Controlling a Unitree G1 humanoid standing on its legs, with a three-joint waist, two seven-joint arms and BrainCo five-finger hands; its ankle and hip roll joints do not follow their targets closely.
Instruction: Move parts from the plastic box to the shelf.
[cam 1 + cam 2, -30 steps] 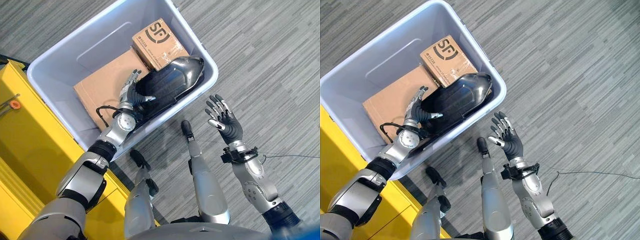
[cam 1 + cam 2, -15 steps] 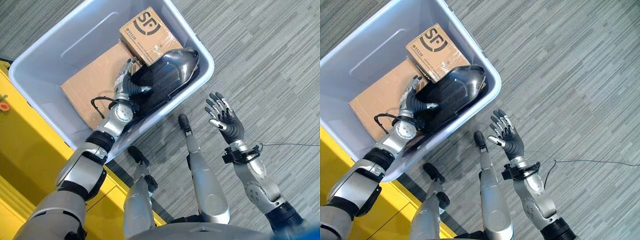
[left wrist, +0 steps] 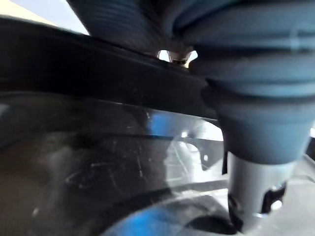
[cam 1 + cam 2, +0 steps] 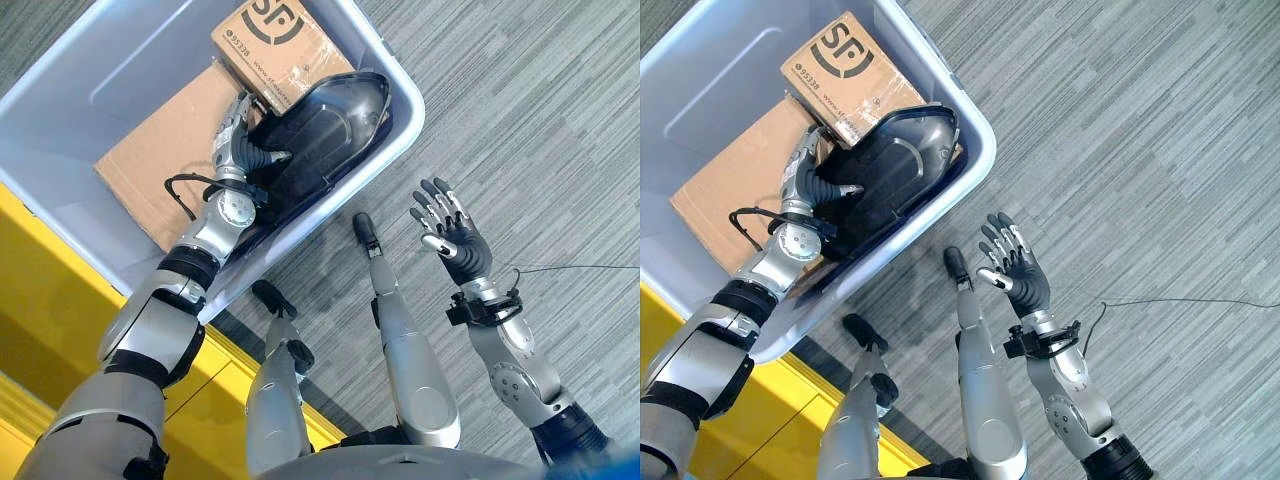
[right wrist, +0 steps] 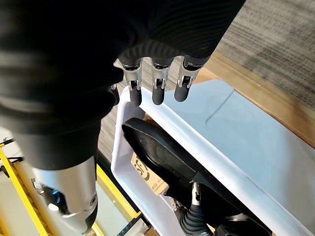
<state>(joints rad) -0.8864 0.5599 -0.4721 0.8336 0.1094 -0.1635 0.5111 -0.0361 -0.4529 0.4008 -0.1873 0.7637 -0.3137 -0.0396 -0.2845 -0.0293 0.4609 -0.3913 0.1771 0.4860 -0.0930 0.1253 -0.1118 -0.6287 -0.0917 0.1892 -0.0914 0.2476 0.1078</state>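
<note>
Black glossy moulded shell part lies along the pale plastic box's near wall, left hand fingers spread at it; lifting comes next. Right hand hovers open.

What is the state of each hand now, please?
Left hand: fingers and thumb open at the black part in the plastic box.
Right hand: open, empty, above the floor.

Bright, even overhead light in both eye views, shadows soft. Left wrist view dim and blurred, white-blue glare on the glossy black shell. Right wrist view's near hand soft-focused.
</note>
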